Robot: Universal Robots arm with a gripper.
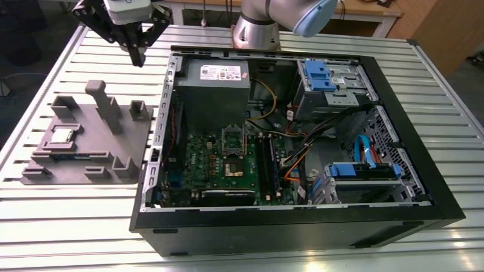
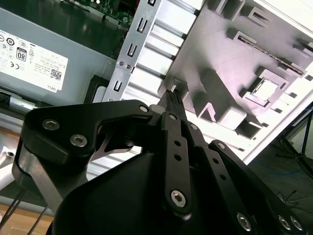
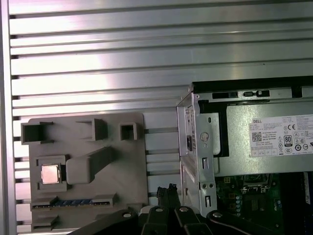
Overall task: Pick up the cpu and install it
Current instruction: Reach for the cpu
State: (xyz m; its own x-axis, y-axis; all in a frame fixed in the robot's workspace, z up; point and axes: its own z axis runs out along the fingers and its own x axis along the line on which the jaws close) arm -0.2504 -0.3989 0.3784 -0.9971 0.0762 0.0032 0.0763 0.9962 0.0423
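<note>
The end effector (image 1: 138, 58) hangs at the exterior view's upper left, its fingers pressed together and empty. The cpu (image 1: 60, 136) lies in a grey holder (image 1: 132, 141) at that view's left, on the worktop (image 1: 76, 226).

table (image 1: 68, 226): silver aluminium, ribbed with parallel slats and dark grooves; fixture block (image 1: 132, 144): plain matte grey; cpu (image 1: 61, 136): shiny silver-grey top, pale rim; gripper (image 1: 138, 56): black, with silver screw heads (image 2: 178, 197); arm (image 1: 255, 31): light grey, pale blue cap (image 1: 314, 17); pc case (image 1: 302, 229): black outside, bare grey metal inside; motherboard (image 1: 204, 164): green; power supply (image 1: 215, 93): grey, white label with black print; drive latches (image 1: 316, 73): blue; flat cable (image 1: 361, 148): blue; yellow wire (image 1: 266, 96); orange wires (image 1: 293, 170) mixed with black.
</note>
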